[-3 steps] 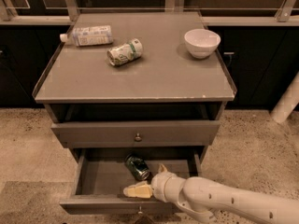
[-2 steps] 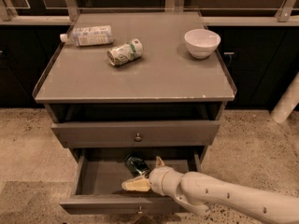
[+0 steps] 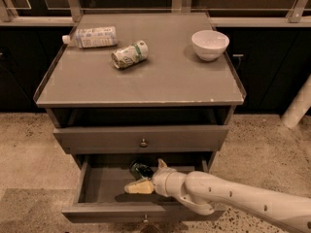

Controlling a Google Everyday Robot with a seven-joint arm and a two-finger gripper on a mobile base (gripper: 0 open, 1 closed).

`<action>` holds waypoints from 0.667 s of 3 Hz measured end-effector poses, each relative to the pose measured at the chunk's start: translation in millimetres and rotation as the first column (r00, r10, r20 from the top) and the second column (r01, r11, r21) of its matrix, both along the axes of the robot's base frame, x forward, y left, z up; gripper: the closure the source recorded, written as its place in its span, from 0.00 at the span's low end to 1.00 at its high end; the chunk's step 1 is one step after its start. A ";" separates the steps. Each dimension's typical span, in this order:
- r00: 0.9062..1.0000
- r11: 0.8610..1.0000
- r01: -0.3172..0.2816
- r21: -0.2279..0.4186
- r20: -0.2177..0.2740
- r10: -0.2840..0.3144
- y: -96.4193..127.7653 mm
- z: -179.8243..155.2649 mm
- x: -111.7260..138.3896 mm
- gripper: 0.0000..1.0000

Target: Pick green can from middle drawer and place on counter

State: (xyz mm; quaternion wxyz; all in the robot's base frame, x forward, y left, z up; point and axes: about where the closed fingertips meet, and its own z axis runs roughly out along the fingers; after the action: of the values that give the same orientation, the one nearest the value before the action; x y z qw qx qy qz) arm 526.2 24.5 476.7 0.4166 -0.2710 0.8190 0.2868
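The middle drawer point(image 3: 99, 186) is pulled open at the bottom of the cabinet. The green can point(image 3: 139, 169) lies inside it near the back, dark and shiny. My gripper point(image 3: 148, 175) is down inside the drawer, right at the can. It is open, with one cream finger point(image 3: 138, 187) in front of the can and the other point(image 3: 161, 164) pointing up to the can's right. The white arm comes in from the lower right. The counter point(image 3: 160, 81) is the cabinet's grey-brown top, above.
On the counter lie a white-labelled plastic bottle point(image 3: 92, 37), a paler cream-and-green can point(image 3: 129, 55) on its side, and a white bowl point(image 3: 210, 43). The upper drawer point(image 3: 97, 140) is closed. A white post point(image 3: 297, 106) stands at the right on the speckled floor.
My gripper has moved a little left and deeper into the drawer, closer to the green can. The can and the things on the counter have not moved.
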 end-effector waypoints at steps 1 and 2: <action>1.000 0.998 0.018 -0.060 0.008 -0.017 -3.3 -13.0 2.5 0.00; 0.997 0.987 0.043 -0.153 0.062 -0.033 -9.3 -29.0 19.9 0.00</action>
State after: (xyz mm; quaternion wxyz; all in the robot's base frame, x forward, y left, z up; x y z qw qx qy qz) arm 546.2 15.2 447.8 0.4241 -0.2951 0.8309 0.2065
